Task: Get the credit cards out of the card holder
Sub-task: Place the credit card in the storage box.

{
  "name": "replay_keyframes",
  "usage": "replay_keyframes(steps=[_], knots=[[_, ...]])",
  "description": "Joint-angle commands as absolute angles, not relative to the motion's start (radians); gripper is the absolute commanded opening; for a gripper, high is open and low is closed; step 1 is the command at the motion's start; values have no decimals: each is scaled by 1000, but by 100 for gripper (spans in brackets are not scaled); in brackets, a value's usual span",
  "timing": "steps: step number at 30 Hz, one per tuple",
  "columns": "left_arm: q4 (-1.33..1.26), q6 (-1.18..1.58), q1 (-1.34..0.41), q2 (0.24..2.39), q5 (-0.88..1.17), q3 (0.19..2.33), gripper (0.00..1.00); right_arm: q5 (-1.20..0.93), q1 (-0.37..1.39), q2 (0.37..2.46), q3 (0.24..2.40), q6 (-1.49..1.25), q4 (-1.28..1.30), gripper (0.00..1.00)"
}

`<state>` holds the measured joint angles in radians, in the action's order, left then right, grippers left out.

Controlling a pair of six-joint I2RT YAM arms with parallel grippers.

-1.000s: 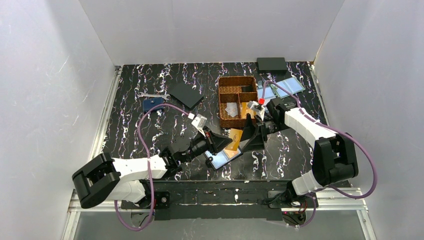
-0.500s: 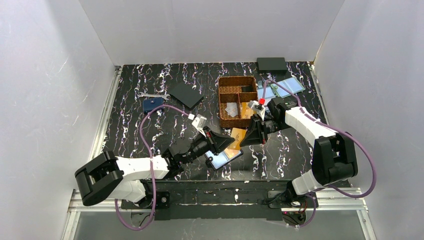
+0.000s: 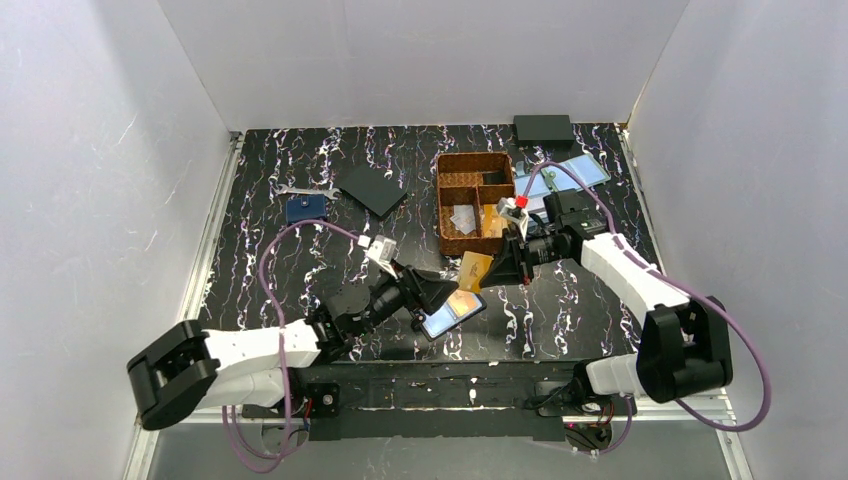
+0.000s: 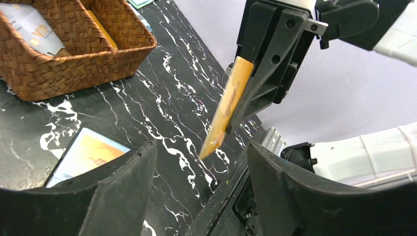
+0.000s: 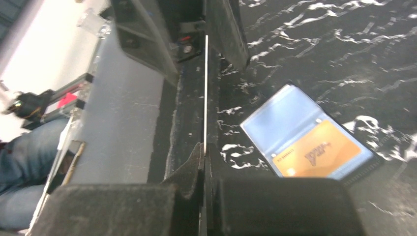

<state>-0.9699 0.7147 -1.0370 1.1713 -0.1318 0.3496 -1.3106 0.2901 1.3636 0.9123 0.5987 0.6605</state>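
Card holder [image 3: 438,322] lies open and flat on the black marbled table [image 3: 270,260], a little below the middle of the overhead view, with its black rim showing around the two pale blue leaves. A second card [image 5: 322,152], orange, sits in the clear sleeve of one leaf; the other leaf looks bare blue in the right wrist view.

Just above and to the right of the holder, the right gripper [image 3: 497,270] has its jaws pressed together on an orange card [image 4: 227,105]. The card is off the table, tilted, with its free end pointing down toward the left arm. In the right wrist view the card shows edge-on as a thin pale line running up the frame from between the closed fingers.

The left gripper [image 4: 200,147] sits at the left edge of the holder with its jaws well apart and nothing clamped in them. The free end of the held card reaches into the gap between its fingers; I cannot tell whether it touches either one.

A woven basket [image 3: 440,200] with compartments stands above the grippers, holding white paper scraps [image 3: 462,217] and something orange. At upper right lie pale blue holders [image 3: 575,172] and a black box [image 3: 543,128]. At upper left are a navy wallet [image 3: 305,208], a flat black square [image 3: 371,188] and a small wrench [image 3: 300,189].
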Motion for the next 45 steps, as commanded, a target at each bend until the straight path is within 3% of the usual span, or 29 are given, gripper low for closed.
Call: replay_keyframes(steps=[1,3,6,11,19,45], knots=[[-721,663,-1031,1001,-190,335,74,-1169,253,1284,887,343,385,1],[-590,666,-1029,907,-213,322,87,-1131,218,1294,941,413,476,1],[-512,693,-1021,765,-220,265,98,-1045,183,1355,1058,529,653,1],[-421,748,-1014,587,-193,198,98,-878,153,1492,1221,610,817,1],[-353,852,-1013,595,-164,170,98,-726,147,1583,1367,586,837,1],[-327,880,-1011,626,-140,179,98,-627,163,1916,1629,520,897,1]])
